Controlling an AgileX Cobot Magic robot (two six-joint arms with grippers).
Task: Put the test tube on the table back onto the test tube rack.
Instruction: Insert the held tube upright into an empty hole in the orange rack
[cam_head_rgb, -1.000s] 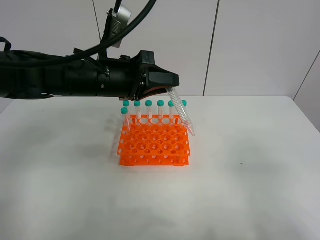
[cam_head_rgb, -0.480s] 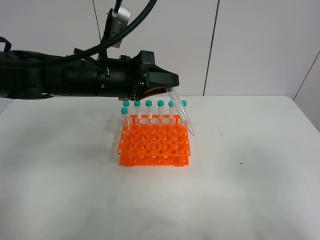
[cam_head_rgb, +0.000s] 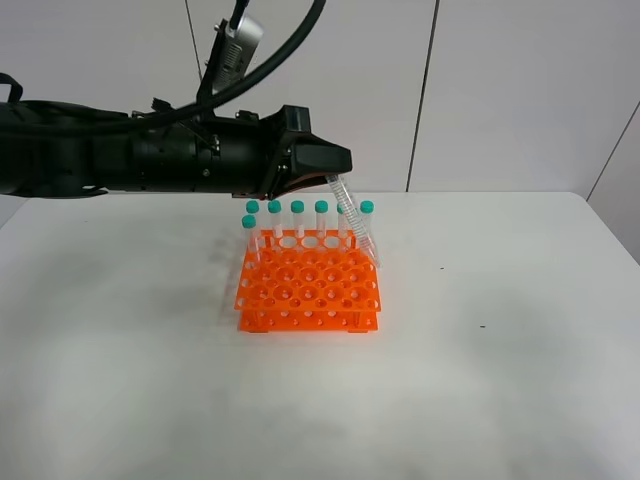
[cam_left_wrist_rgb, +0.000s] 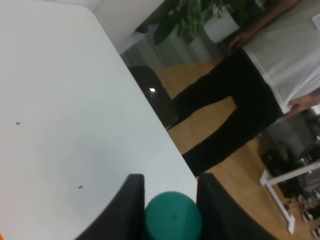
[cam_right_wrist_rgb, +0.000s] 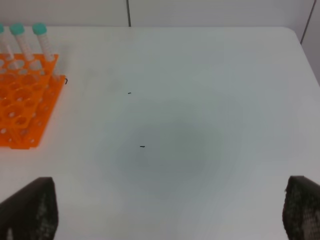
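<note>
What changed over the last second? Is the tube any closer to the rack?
The left gripper, still shut on the test tube, drew slightly to the left in the high view. That carried the tilted tube's tip from just past the right edge of the test tube rack in toward its back right corner. Nothing was taken hold of or let go. The rack and the capped tubes standing in its back row stayed put.

Wall panels: pale grey, divided by dark vertical seams.
Row of teal-capped clear tubes: standing upright, side by side.
Person: standing, black trousers, light shirt, head out of frame.
Potted plant: green leaves, white pot, just beside the person.
Floor: wood-toned.
Dark rounded seat: on the floor, one bright glint on top.
White frame: low on the floor, beside dark, blurred equipment.
</note>
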